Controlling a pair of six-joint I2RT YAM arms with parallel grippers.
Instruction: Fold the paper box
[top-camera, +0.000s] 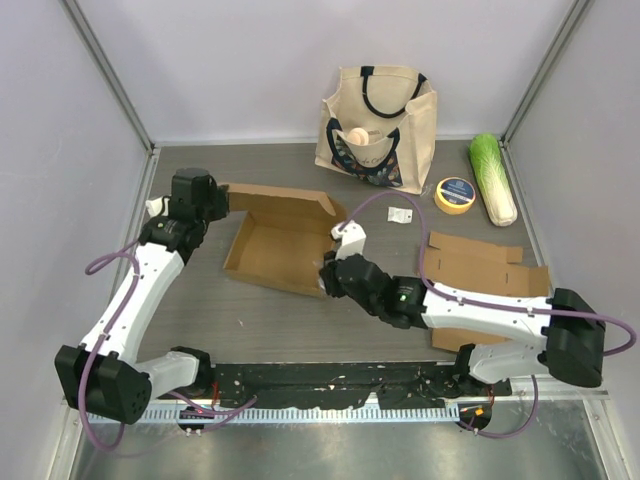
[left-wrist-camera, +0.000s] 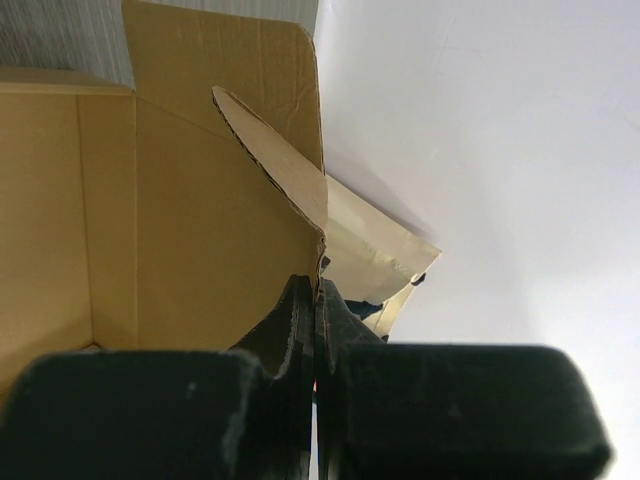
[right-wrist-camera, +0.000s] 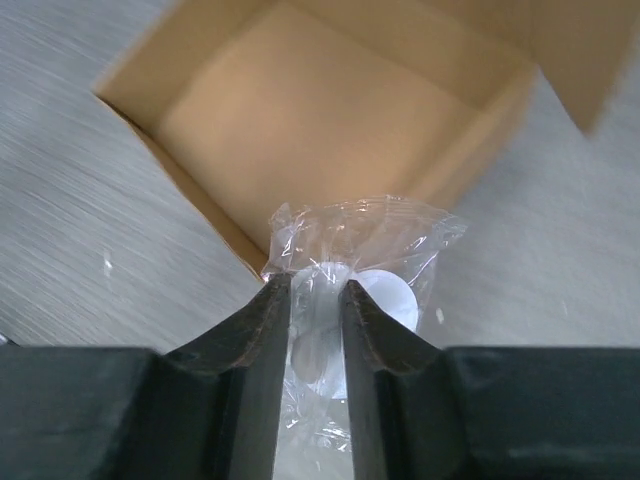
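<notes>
Tote bag (top-camera: 378, 125), yellow tape roll (top-camera: 455, 195), napa cabbage (top-camera: 494, 178) along the far edge.

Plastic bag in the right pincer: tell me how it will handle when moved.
Probably floppy: the plastic bag crumples above the right pincer. Likely light: only a small white piece shows inside. Its glossy film may slip in the grip.

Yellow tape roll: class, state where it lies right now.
In the top external view, the yellow tape roll lies flat at the far right of the table, between the tote bag and the cabbage.
</notes>
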